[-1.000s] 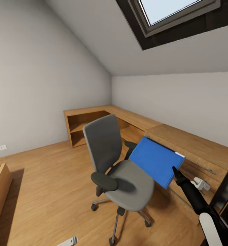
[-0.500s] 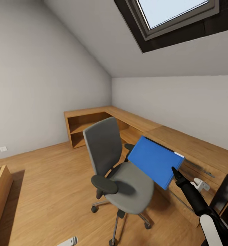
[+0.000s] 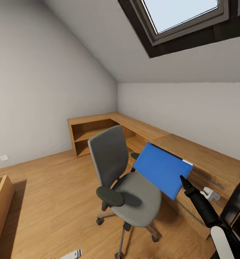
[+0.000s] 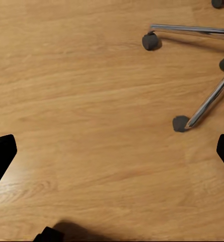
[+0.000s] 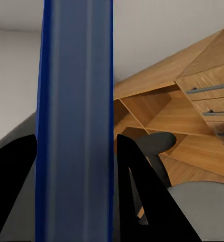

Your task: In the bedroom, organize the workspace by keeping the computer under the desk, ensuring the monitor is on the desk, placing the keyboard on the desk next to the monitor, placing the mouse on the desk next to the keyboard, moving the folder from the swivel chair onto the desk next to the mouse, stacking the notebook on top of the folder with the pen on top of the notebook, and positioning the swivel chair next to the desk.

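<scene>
The bedroom has a sloped white ceiling with a dark-framed skylight [image 3: 186, 21] and a light wood floor [image 3: 55, 194]. A long wooden shelf unit [image 3: 98, 131] runs along the far walls and turns the corner. On its near part there are drawers [image 5: 207, 106] with thin metal handles.

The swivel chair [image 3: 125, 180] stands on the floor in the middle of the room, just in front of the wooden unit. It has a grey seat and back, black armrests and shiny legs with small wheels. Some of the wheels show in the left wrist view, on the bare floor.

The folder [image 3: 162, 169] is bright blue and flat. It is up in the air, tilted, above the right side of the chair seat and not lying on it. The right gripper [image 3: 182, 180] is closed on the lower right edge of the folder. In the right wrist view the blue edge runs between the two black fingers [image 5: 142, 201].

The left gripper [image 4: 112, 156] points down at the floor. Its two black fingertips sit far apart at the sides of the picture, so it is open and holds nothing.

The small white thing [image 3: 210, 194] by the drawers is part of the right arm.
</scene>
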